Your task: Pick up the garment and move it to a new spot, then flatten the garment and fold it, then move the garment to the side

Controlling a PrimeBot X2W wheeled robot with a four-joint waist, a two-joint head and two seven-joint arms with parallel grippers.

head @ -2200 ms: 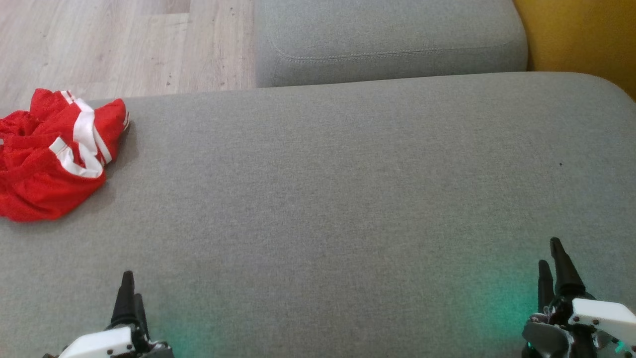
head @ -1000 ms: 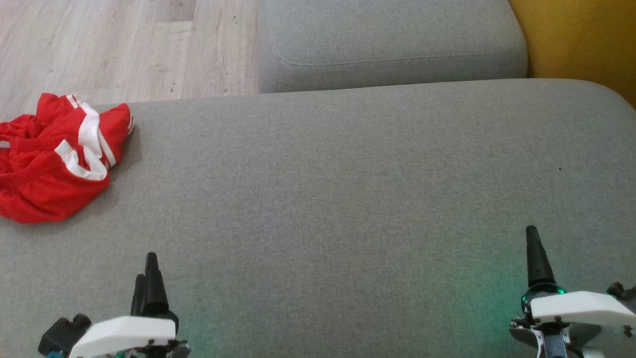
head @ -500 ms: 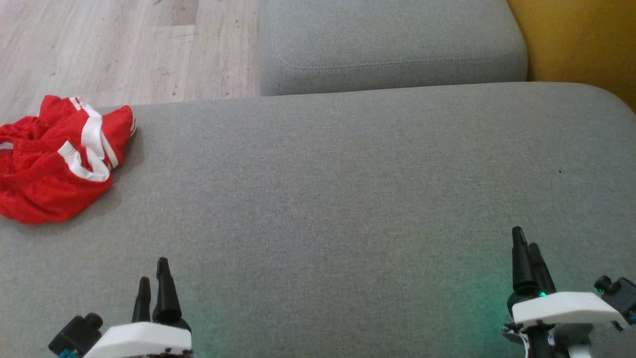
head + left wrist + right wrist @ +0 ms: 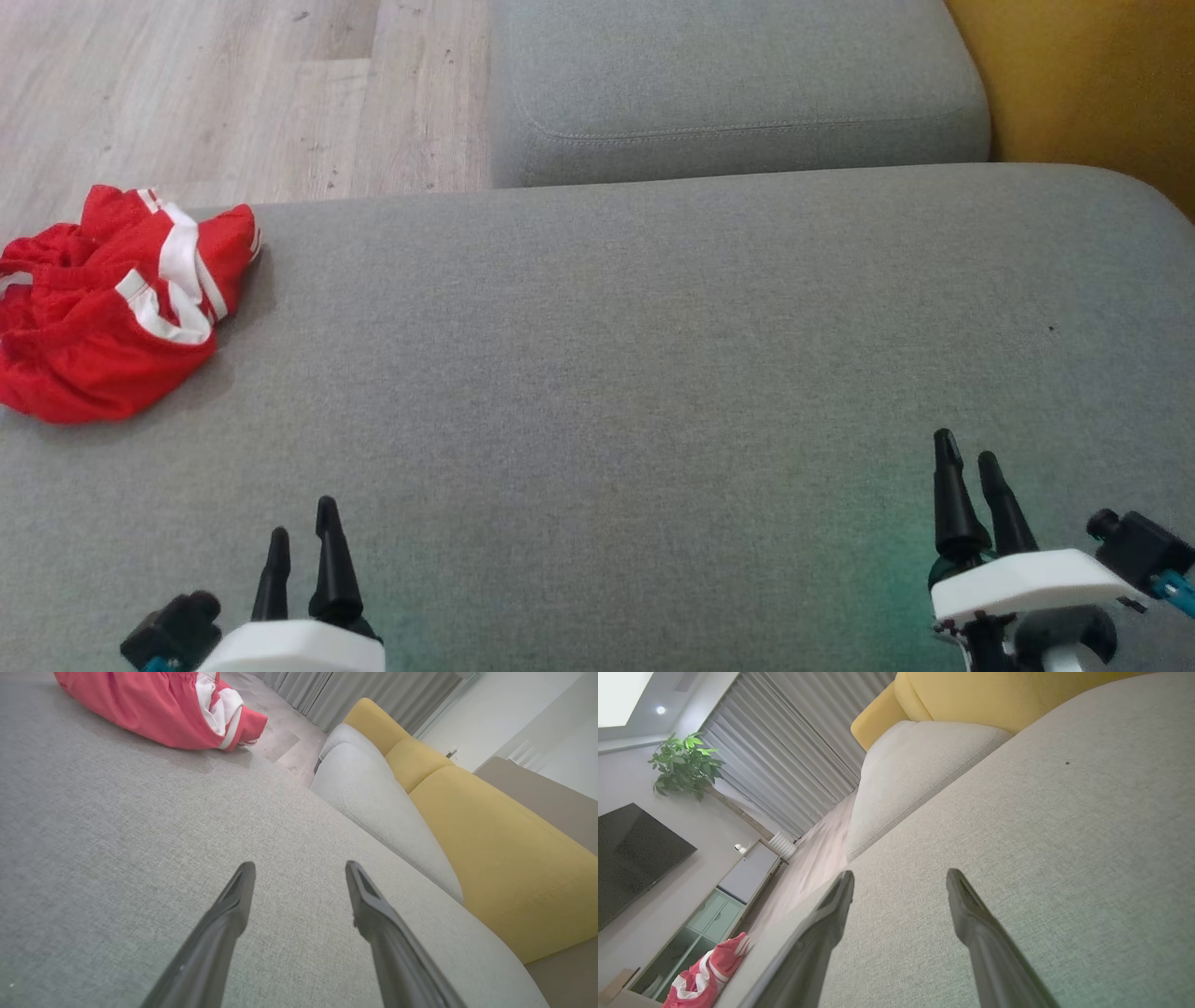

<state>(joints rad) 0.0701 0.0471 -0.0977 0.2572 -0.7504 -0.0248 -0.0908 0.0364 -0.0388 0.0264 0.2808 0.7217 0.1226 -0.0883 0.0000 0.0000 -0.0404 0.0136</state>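
While the red shorts (image 4: 107,308) lie crumpled at the far left corner of the grey seat cushion (image 4: 653,373), right at its edge next to the wood floor (image 4: 233,93), no part of the task is judged done, and the step in hand is taken to be the reach for the first pick-up. From the head view, the left gripper (image 4: 302,518) is seen low at the near left and the right gripper (image 4: 965,445) low at the near right, both well apart from the shorts, with bare cushion between. From the left wrist view, the left jaws are seen spread wide with nothing between them, above the seat fabric, and the shorts are found ahead toward the upper left, their white trim facing the second grey cushion (image 4: 373,807). From the right wrist view, the right jaws are likewise seen spread and empty, and the shorts are made out far off at the lower left, at the seat's rim. The left gripper is judged the better one to send, being nearer. Its jaws should be kept spread until a raised fold, such as the white-trimmed hem, is straddled. Because the heap sits at the edge, it could be nudged onto the floor, so a descent from above is advised, and the cloth should be lifted clear before it is carried toward the open middle.
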